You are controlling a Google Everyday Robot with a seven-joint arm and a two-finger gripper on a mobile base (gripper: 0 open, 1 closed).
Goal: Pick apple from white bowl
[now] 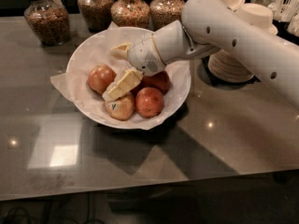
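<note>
The white bowl (84, 55), wide, shallow and lined with crumpled white paper, stands on the dark table. It holds several red-yellow apples: one at the left (100, 78), one at the front with a sticker (121, 108), one at the front right (149, 101) and one behind it (159, 80). My gripper (120, 66) reaches in from the right, low over the bowl's middle, with its jaws apart. One cream finger (122, 83) lies over the apples beside the left apple. The other finger (120, 48) is near the bowl's back. Nothing is between them.
Several glass jars of grains stand behind the bowl, one at the far left (46, 17) and others at the back (131, 8). Stacked beige paper bowls (238, 55) stand to the right, partly behind my arm (233, 36). The table's front edge runs along the bottom.
</note>
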